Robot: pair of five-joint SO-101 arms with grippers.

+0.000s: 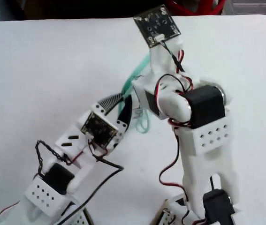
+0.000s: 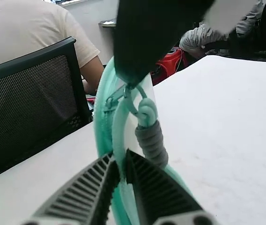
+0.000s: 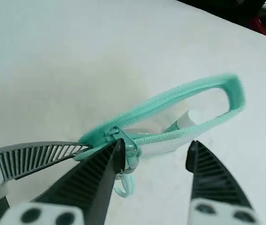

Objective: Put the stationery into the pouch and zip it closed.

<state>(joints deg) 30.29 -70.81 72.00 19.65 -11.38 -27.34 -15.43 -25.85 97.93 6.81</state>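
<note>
The left gripper point(image 2: 122, 161) is clamped on the rim of the mint pouch point(image 2: 102, 126). The pouch sits mid-way across the white table point(image 1: 39, 70), well apart from the far edge. The right gripper point(image 3: 156, 147) stands spread, one finger touching the zip slider point(image 3: 114, 133), the other just beside the pouch's gaping mouth

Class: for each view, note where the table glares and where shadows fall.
High view: the table is evenly bright, with hardly any shadow under the arms. Left wrist view: the table is bright beyond the pouch clamped in the left gripper. Right wrist view: a faint grey shadow lies on the table around the pouch, ahead of the open right gripper.
</note>
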